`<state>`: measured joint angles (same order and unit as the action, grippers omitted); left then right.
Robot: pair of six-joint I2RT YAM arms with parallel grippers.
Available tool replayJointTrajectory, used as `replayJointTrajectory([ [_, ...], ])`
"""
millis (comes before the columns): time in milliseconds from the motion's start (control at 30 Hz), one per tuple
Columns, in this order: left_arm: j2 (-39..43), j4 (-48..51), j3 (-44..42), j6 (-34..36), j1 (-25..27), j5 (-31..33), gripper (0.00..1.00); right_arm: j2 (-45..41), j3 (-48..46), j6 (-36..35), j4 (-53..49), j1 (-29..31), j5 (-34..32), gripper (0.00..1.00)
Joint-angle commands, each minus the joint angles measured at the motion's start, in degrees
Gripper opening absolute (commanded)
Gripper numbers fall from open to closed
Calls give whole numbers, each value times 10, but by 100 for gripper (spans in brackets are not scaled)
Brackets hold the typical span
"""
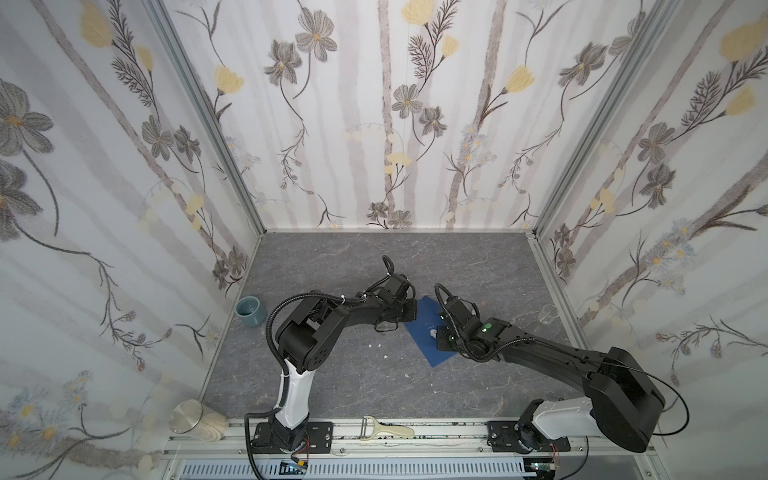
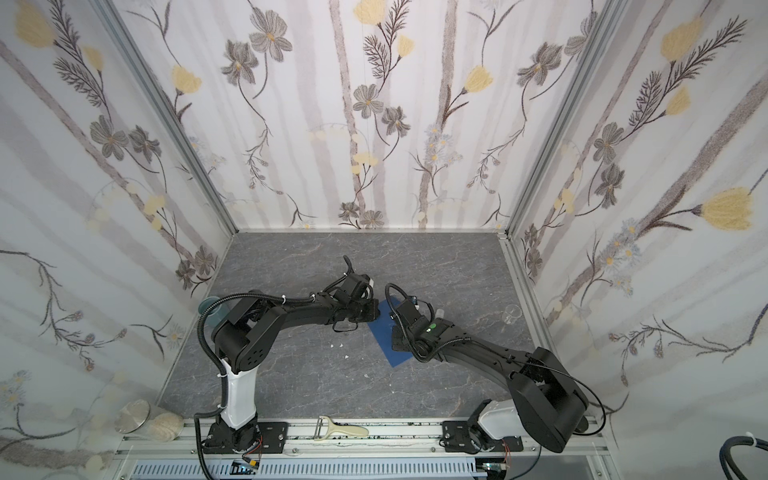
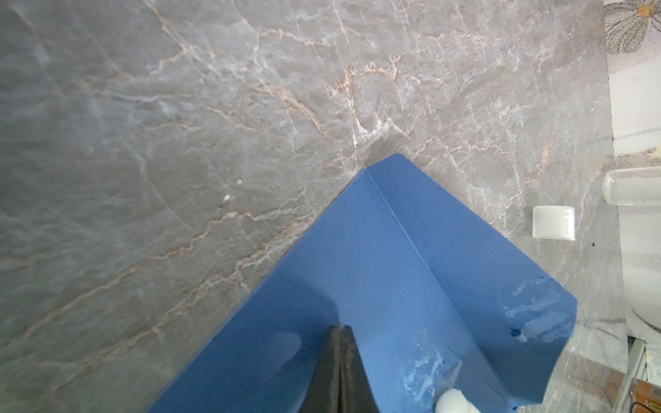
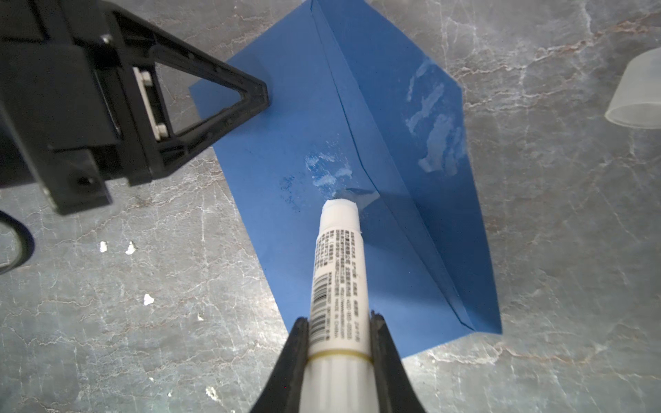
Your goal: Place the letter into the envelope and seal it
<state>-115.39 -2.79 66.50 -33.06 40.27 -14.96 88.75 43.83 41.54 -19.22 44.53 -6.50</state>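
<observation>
Progress: letter out of sight, likely already inside | envelope flat on your table, flap open, smeared with glue | your left gripper shut, pinning its corner | your right gripper clamps glue stick, tip at the crease | remaining for you: fold flap down, press.

Each arm, the left arm and the right arm, is built of matte black angular links above a white moulded lower link. Each stands on a black base plate fastened with screws. A black corrugated conduit follows the left arm, secured by white cable ties. Red and black wires exit at the base. The right wrist carries a green indicator lamp. The fingers are black open triangular frames.
</observation>
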Motion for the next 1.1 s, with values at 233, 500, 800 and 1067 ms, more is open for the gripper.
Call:
replayJointTrajectory([
  [233,-7,63,-10,-6,8,6,0,65,25,-6,53,-10,12,0],
  [500,3,63,-17,-7,7,9,0,-31,18,-2,-10,-11,-11,0],
  [800,3,63,-19,-8,8,7,0,-42,-45,29,9,-5,17,0],
  [1067,-1,63,-18,-9,9,0,0,16,-28,16,54,-10,19,0],
])
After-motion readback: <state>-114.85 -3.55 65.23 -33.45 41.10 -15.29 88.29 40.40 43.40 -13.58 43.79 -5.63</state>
